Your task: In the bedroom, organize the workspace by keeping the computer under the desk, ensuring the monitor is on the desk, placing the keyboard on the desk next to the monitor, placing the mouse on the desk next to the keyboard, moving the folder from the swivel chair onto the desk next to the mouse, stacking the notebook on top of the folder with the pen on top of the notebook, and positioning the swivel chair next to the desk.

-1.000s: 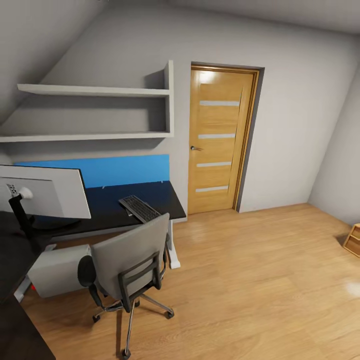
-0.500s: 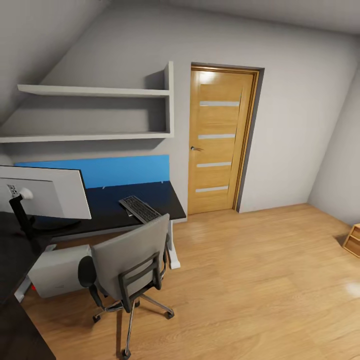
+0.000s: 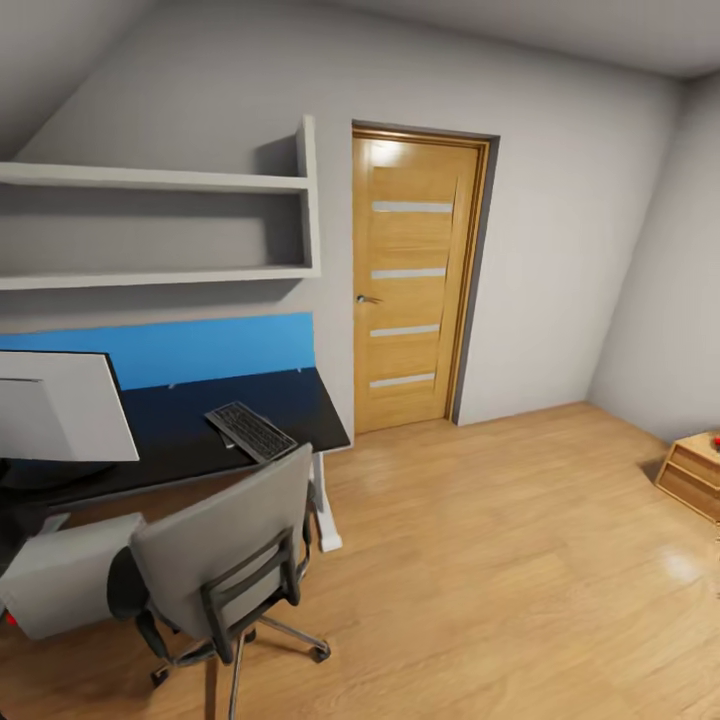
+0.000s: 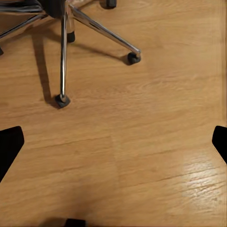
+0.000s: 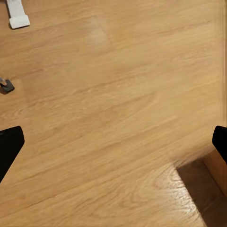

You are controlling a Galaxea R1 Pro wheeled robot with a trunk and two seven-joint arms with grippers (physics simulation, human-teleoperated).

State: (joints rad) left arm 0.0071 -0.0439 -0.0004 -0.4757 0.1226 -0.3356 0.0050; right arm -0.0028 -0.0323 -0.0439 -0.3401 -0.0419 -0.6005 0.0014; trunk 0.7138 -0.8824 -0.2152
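Observation:
The desk point(image 3: 300, 400) has a glossy black top and a blue back panel. The monitor point(image 3: 55, 420) stands on it at the left, grey back toward me. On the desk to the monitor's right lies the keyboard point(image 3: 250, 430). The grey computer point(image 3: 65, 585) sits on the floor under the desk. The swivel chair point(image 3: 225, 540) stands in front with its back to me, hiding its seat; its chrome base point(image 4: 64, 52) shows in the left wrist view. Folder, mouse, notebook and pen are out of view. My left gripper point(image 4: 113, 146) and right gripper point(image 5: 113, 146) hang open over the wood floor.
A wooden door point(image 3: 410, 290) is right of the desk, and wall shelves point(image 3: 160, 225) hang above it. A low light-wood cabinet point(image 3: 695, 475) stands at the far right, far from my right gripper. The desk's white foot point(image 5: 18, 16) rests on the floor.
The whole head view has shifted left and slightly down, so the camera has moved. The desk, the chair and the things on the desk have stayed in place.

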